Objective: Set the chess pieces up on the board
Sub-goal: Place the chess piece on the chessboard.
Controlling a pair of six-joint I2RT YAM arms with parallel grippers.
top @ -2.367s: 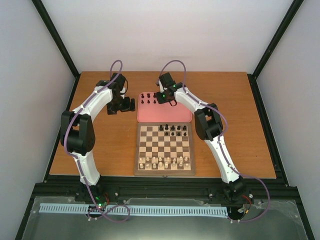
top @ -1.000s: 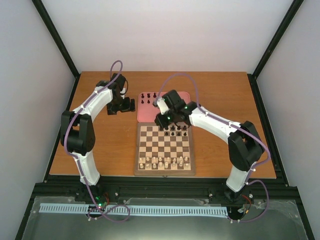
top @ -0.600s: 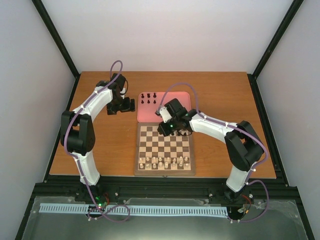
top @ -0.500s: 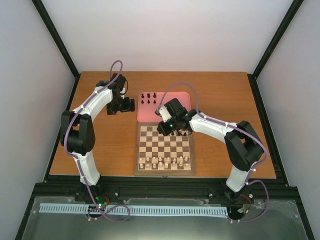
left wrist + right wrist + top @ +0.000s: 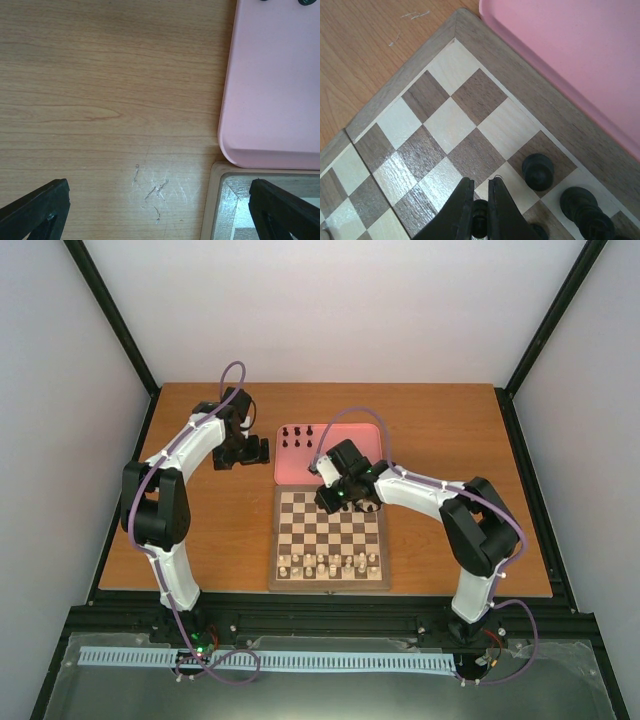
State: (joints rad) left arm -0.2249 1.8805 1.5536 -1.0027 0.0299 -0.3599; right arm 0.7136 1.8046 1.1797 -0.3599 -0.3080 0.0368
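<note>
Tabletop wood (image 5: 450, 440) carries everything. On it lies the board (image 5: 272, 540), near the arms' bases, with the pink tray (image 5: 295, 468) touching its far edge. The left gripper (image 5: 262, 450) hangs over bare table just left of the tray; in its wrist view its fingers (image 5: 35, 210) are spread wide with nothing between them, and the tray's corner and the board's corner show at the right. The right gripper (image 5: 480, 200) is down over squares close to the board's far edge, its fingers (image 5: 457, 210) pinched on the head of a black piece (image 5: 480, 220). Whether that piece touches the board I cannot tell. White pieces (image 5: 330, 562) fill the two near rows. A few black pieces (image 5: 538, 171) stand on the far rows just beside the held one. More black pieces wait along the tray's far side.
</note>
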